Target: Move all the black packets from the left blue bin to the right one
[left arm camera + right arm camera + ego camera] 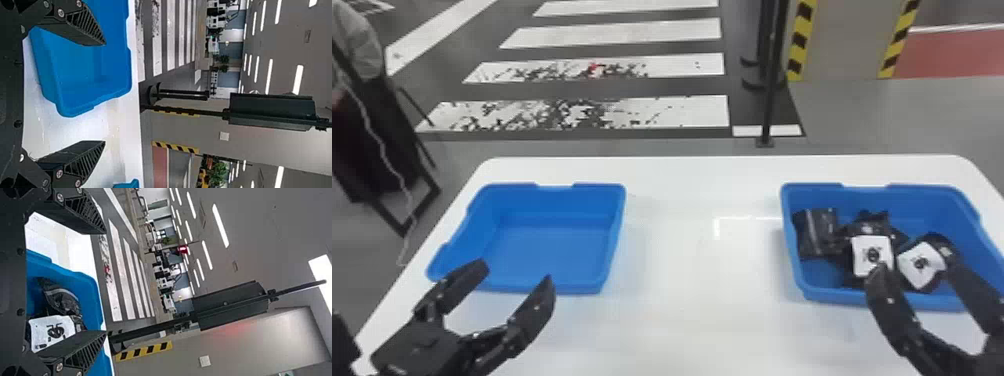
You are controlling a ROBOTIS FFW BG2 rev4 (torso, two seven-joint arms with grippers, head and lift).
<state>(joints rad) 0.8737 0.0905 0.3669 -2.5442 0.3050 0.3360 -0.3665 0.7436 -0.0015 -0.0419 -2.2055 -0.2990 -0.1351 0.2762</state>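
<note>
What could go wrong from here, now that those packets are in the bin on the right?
The right gripper has its open fingers over the near side of the right bin, close to the black packets; moving carelessly, it might catch one or nudge the bin.

The left gripper is open by the near edge of the left bin, so a low swing could bump that rim.

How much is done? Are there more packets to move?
It looks finished. The black packets are piled in the right bin, and I see none in the left bin. Nothing is in hand: the left gripper and right gripper both have their fingers apart, holding nothing. So no packets seem left to move.
</note>
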